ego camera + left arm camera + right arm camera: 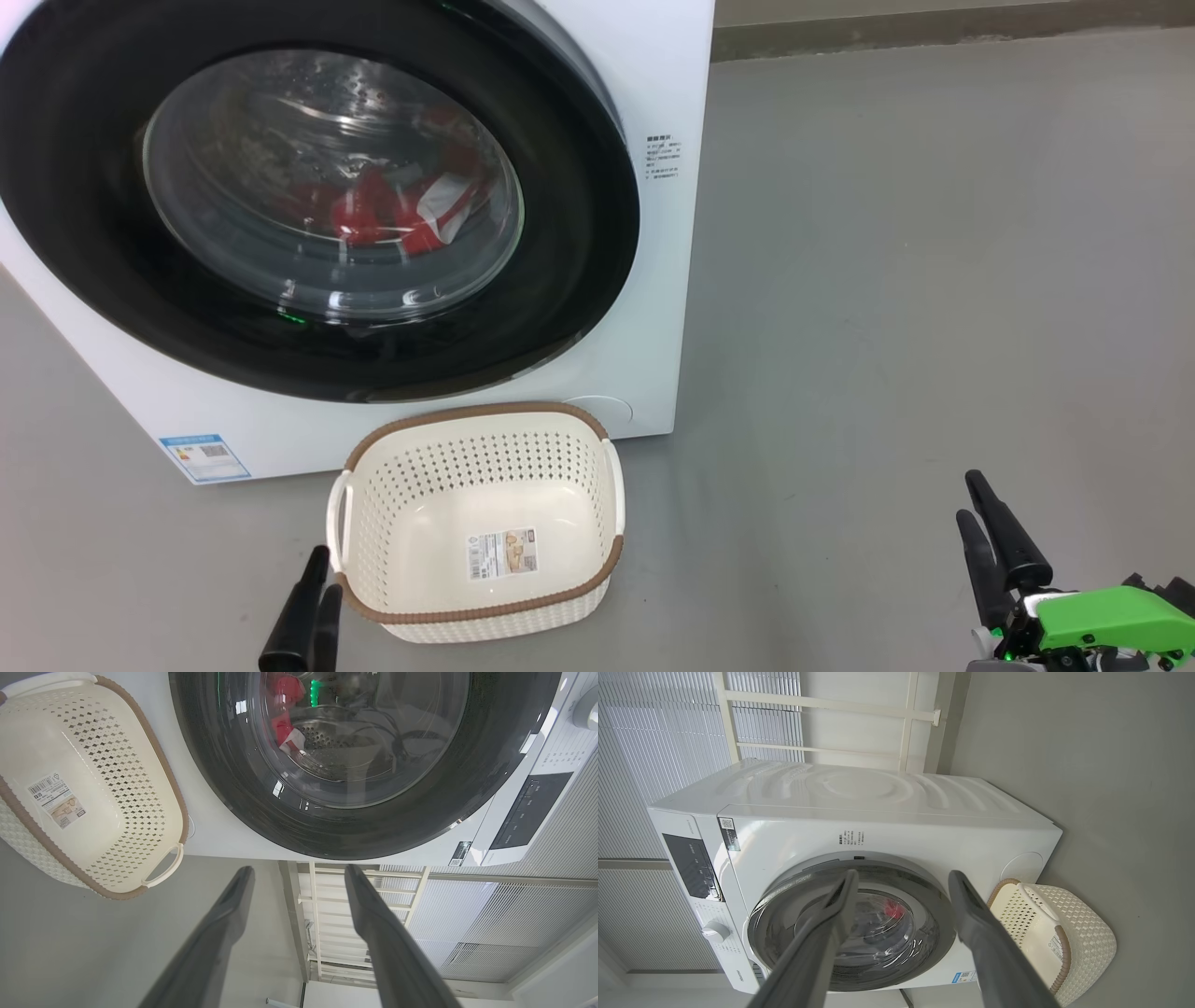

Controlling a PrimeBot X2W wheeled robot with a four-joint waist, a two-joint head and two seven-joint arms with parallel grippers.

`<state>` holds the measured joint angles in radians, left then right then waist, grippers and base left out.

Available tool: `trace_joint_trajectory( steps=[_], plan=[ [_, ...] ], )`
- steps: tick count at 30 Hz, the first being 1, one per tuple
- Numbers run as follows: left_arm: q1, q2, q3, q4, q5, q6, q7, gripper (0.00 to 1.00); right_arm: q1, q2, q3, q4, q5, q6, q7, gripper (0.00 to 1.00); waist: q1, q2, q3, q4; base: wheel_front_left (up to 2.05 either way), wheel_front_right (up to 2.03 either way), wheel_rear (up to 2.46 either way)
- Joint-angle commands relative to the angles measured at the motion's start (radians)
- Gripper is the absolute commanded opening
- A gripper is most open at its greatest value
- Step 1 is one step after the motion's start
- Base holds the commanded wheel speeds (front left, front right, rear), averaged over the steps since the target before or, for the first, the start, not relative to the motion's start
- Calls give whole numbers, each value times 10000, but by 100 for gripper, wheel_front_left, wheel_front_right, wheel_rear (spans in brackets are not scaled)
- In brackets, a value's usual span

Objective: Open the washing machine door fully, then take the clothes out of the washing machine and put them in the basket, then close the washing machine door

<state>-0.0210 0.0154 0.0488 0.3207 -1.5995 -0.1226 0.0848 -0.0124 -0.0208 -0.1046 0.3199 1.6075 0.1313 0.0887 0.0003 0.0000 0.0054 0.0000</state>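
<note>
Red fabric clothes (373,210) lay inside the white front-loading washing machine (667,308), behind its black-rimmed round glass door (569,280). The cream perforated plastic basket (411,485) stood just before it. The left pincer (326,569) and right pincer (969,497) stood open, holding nothing.

White washing machine (653,308), black-rimmed door (560,280) across its mouth, red clothes (392,210) heaped behind the glass, empty cream basket (485,415) parked just before it.

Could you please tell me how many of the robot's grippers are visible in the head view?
2. The left gripper is at the lower left, beside the basket's near-left corner; the right gripper is at the lower right, over the grey floor.
</note>
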Motion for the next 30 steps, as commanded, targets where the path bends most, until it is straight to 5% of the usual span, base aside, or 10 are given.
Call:
trace_joint_trajectory(
  steps=[1, 12, 30],
  plan=[
    [-329, 109, -24, -322, 74, -15, -93, 100, -376, -142, 98, -331, -144, 1, -86, 100, -2, 0, 6, 1, 0, 0, 0],
    [-456, 265, -312, -402, 759, -21, -484, 100, -557, -427, 662, -360, -960, 1, -508, 100, -3, 0, 34, -2, 0, 0, 0],
    [-573, 251, -341, -810, 3365, -32, -1014, 100, -737, -438, 919, -674, -3531, -1, -1041, 100, -3, 0, 96, 5, 0, 0, 0]
  ],
)
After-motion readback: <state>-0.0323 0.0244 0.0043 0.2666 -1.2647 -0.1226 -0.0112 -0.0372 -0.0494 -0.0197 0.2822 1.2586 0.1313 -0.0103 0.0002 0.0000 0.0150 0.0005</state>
